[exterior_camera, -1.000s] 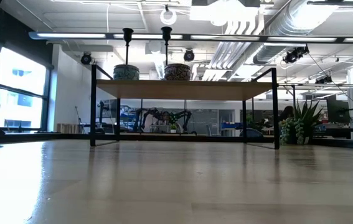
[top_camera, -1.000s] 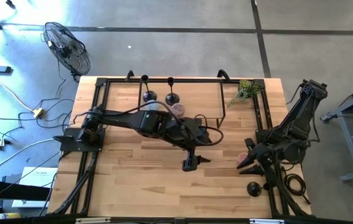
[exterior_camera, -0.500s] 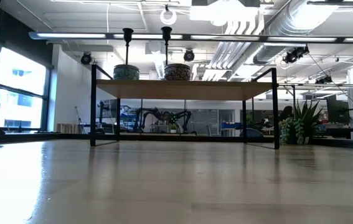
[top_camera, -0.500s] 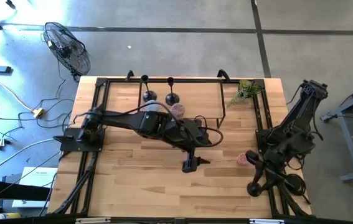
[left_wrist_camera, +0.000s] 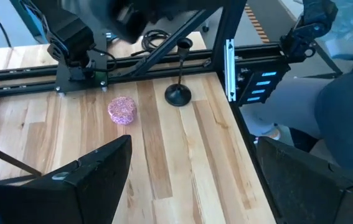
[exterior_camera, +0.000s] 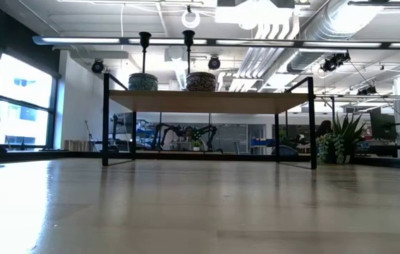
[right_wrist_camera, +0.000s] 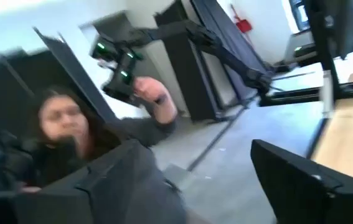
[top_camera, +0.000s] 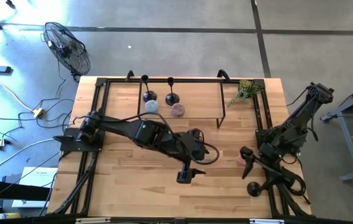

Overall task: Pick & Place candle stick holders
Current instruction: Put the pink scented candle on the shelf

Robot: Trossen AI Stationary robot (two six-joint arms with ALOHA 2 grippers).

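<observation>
From above, two candle stick holders (top_camera: 145, 94) stood side by side on the small raised shelf (top_camera: 201, 99) at the far side of the worktop (top_camera: 126, 186), each with a round patterned tin just in front of it. A third candle stick holder (top_camera: 254, 188) stood upright at the worktop's right edge, with a round pink tin (top_camera: 242, 159) a little farther in. The left jaws (top_camera: 184, 177) hung over the middle of the worktop, well apart from all three holders. The right jaws (top_camera: 243, 153) hovered near the pink tin, apart from the third holder; their spread could not be read here.

At table height, the two shelf holders rose as thin stems (exterior_camera: 144, 51) above the two tins on the shelf, with a potted plant (exterior_camera: 335, 144) to the right. Neither arm showed.

In the left wrist view, the left jaws (left_wrist_camera: 188, 180) stood wide and empty. The third holder (left_wrist_camera: 178, 93) stood ahead of them beside the pink tin (left_wrist_camera: 122, 110), clear of both fingers.

In the right wrist view, the right jaws (right_wrist_camera: 213, 180) were spread wide with nothing between them, aimed off the worktop toward a person (right_wrist_camera: 76, 143) with a raised hand.
</observation>
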